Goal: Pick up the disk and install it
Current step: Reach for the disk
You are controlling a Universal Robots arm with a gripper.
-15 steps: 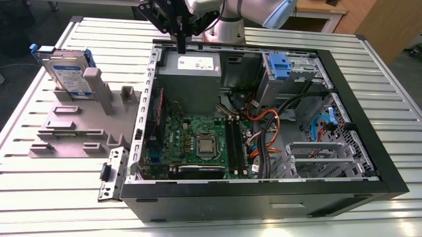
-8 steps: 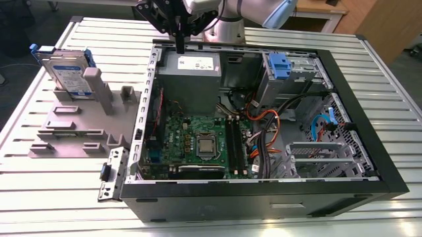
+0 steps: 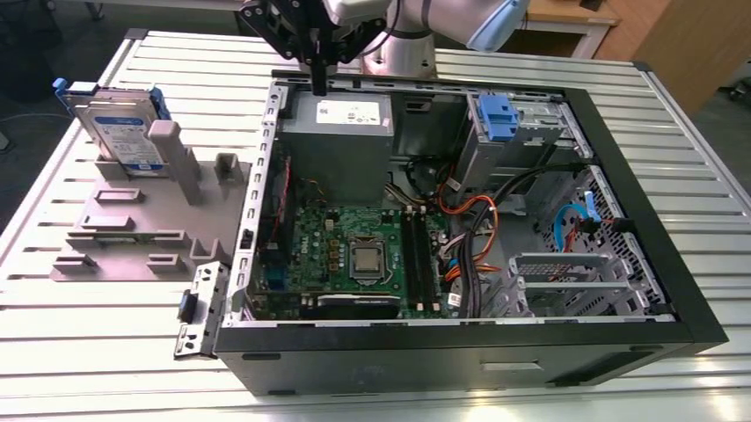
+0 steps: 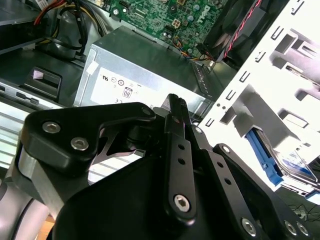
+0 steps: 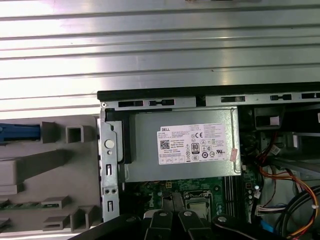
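Exterior view, upper left: we judge the upright disk stiff, fragile, best edge-gripped; our pincer hangs closed, empty.

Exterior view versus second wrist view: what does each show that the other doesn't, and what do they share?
Exterior view: the whole open computer case and its processor. Second wrist view: the screws on the black linkage of the gripper, up close. Shared: the disk, upright in the grey fixture; the gripper above the power supply; the motherboard.
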